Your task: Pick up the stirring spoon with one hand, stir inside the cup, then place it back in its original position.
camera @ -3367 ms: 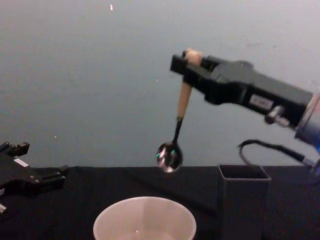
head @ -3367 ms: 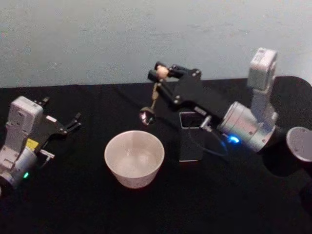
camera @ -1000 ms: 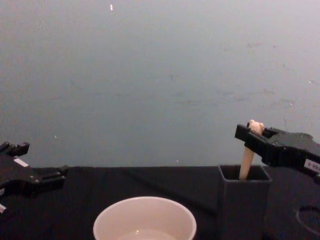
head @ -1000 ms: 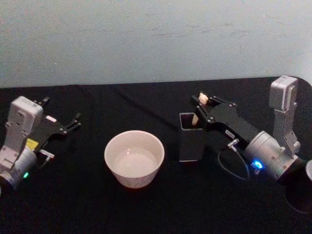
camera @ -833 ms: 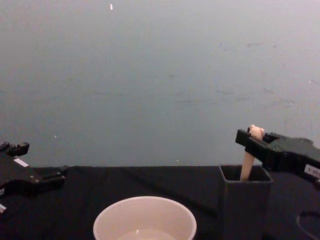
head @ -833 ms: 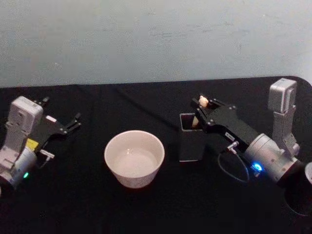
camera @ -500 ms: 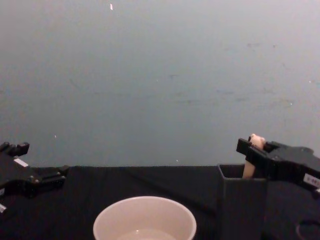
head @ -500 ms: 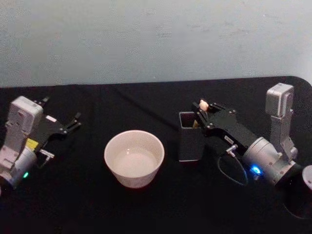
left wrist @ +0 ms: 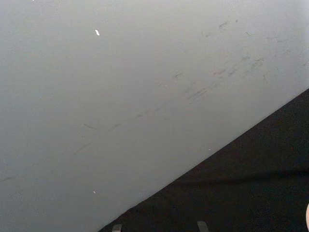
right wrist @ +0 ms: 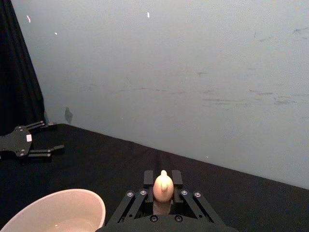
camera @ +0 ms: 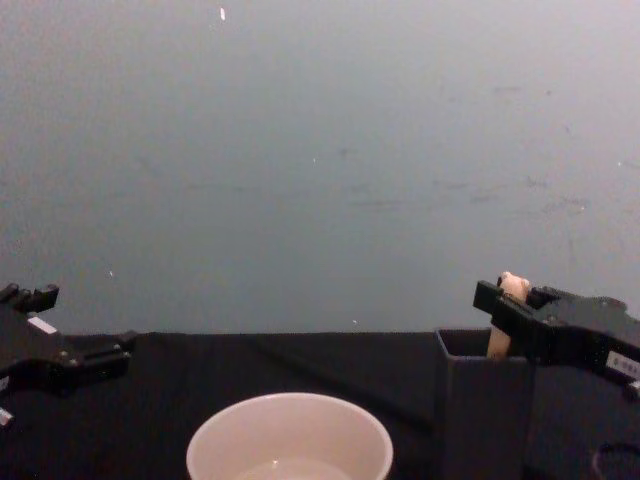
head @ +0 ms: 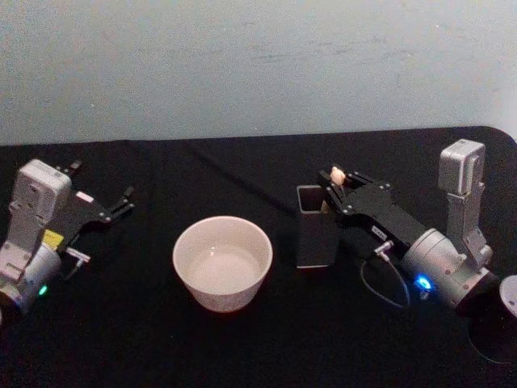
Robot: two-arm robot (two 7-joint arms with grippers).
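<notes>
The stirring spoon [head: 338, 174] stands in the tall dark grey holder [head: 313, 234]. Just its beige handle top and bear head [camera: 512, 287] rise above the holder's rim [camera: 485, 360]. My right gripper [head: 340, 186] reaches in from the right and is shut on the spoon's top [right wrist: 163, 186], with a finger on either side of it. The spoon's bowl is hidden inside the holder. The cream cup [head: 222, 263] sits left of the holder, apart from it, also seen low in the chest view [camera: 290, 440]. My left gripper [head: 101, 184] rests open at the far left.
A black cloth [head: 161, 339] covers the table and a pale wall rises behind. A thin cable [head: 380, 283] loops under the right wrist. A grey round joint of my right arm sits at the right edge. Bare cloth lies between the cup and the left gripper [camera: 60, 350].
My right gripper carried the spoon from above the cup over to the holder and lowered it inside. Over the last second it sank a little deeper. The left arm stayed still.
</notes>
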